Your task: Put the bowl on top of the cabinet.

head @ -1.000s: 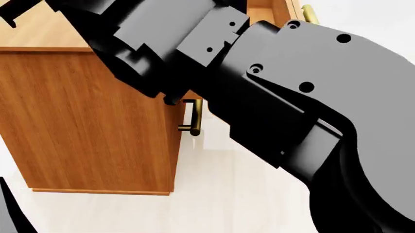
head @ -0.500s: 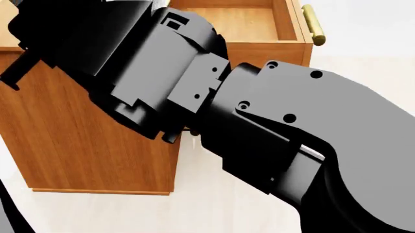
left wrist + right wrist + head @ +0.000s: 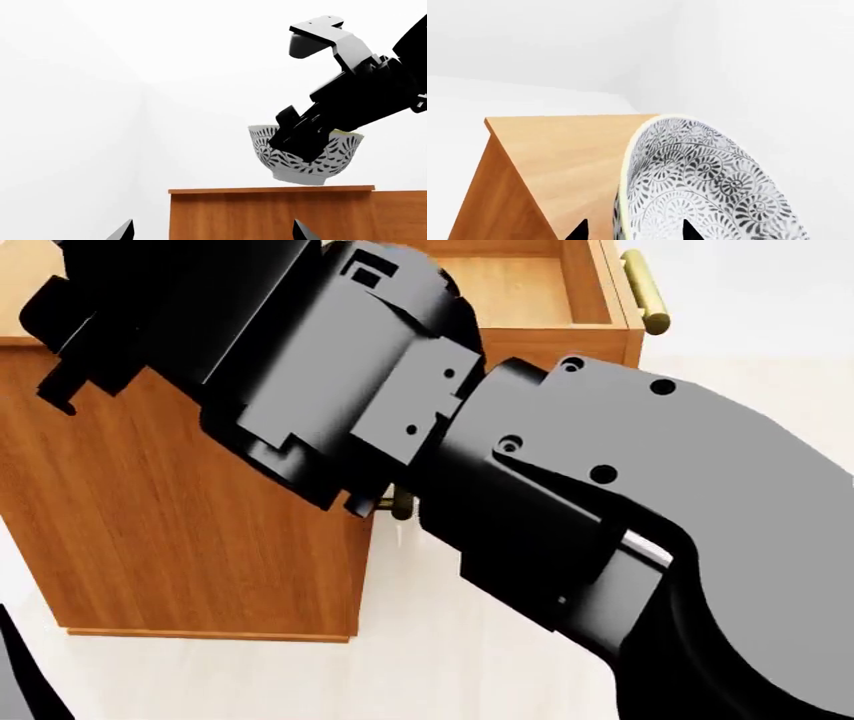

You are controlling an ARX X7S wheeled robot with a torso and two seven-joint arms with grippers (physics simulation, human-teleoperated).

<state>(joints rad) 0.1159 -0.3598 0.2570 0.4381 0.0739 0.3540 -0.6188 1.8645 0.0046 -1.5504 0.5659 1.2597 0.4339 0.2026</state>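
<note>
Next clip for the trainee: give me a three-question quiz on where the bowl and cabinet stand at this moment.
1. True or false: the bowl already rests on the cabinet top.
2. Which end effector holds the bowl? A) left B) right
3. Fill in: in the head view, a drawer of the cabinet stands ____.

Key:
1. False; in the left wrist view it hangs above the top, with a gap.
2. B
3. open
</note>
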